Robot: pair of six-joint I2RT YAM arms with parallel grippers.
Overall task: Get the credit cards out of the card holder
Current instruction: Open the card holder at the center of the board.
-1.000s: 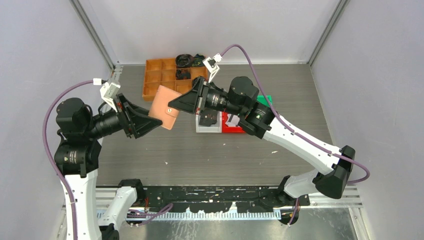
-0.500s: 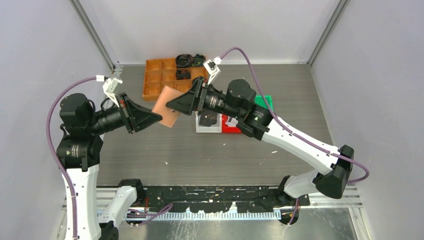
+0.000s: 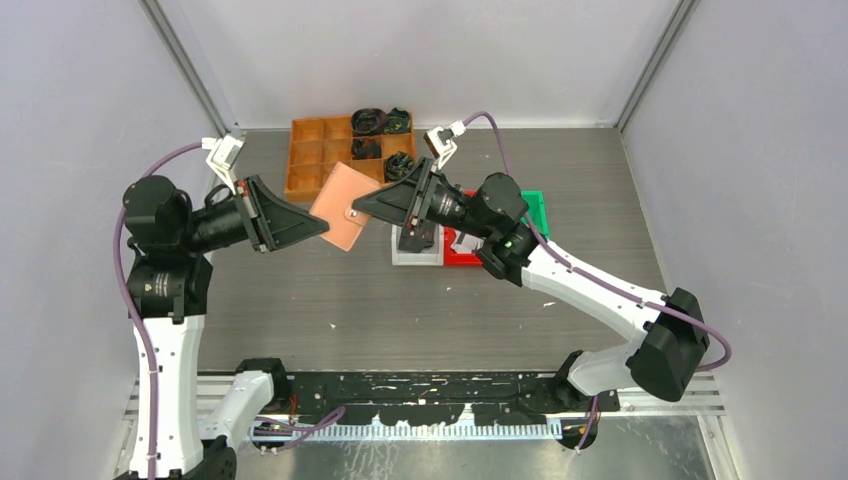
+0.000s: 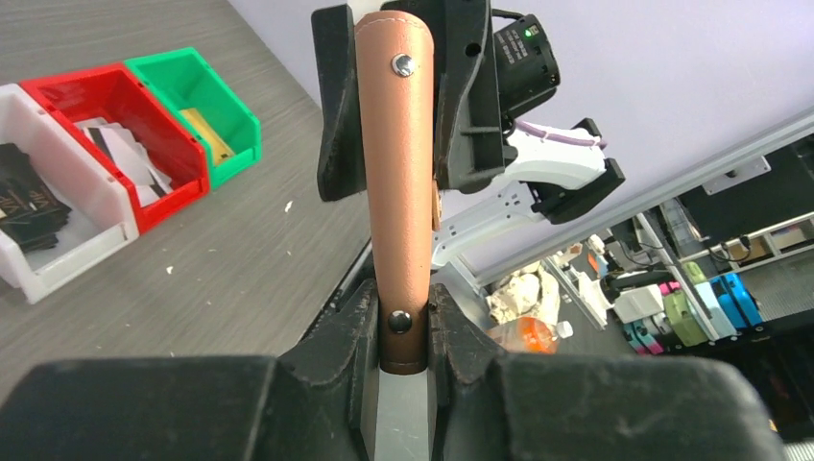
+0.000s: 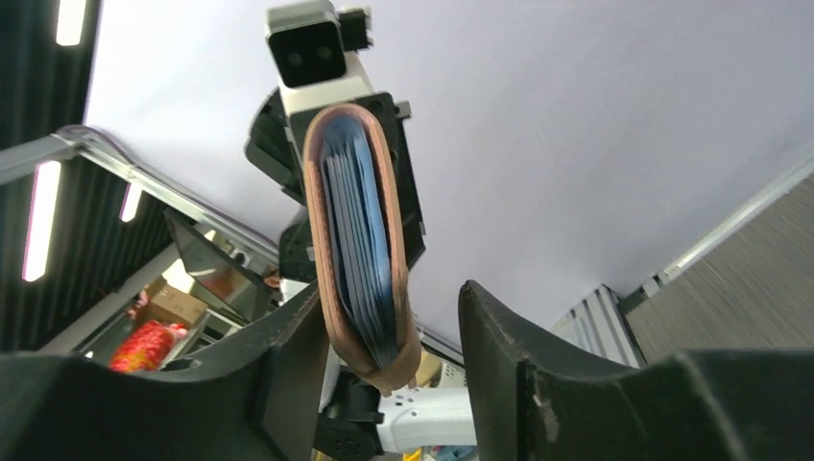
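Aloft, card holder (image 3: 343, 207) in left fingers (image 4: 347, 331), right fingers (image 5: 509, 336) seemingly loose

Card holder (image 3: 345, 207) kept in about the same spot in mid-air; left arm's fingers (image 4: 350, 327) have clamped it, right arm's fingers (image 5: 499, 327) have loosened.

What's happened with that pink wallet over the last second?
The left fingers closed on the card holder; the right fingers loosened and now just flank it. The card holder turned slightly in mid-air. The orange tray and bins stayed put.
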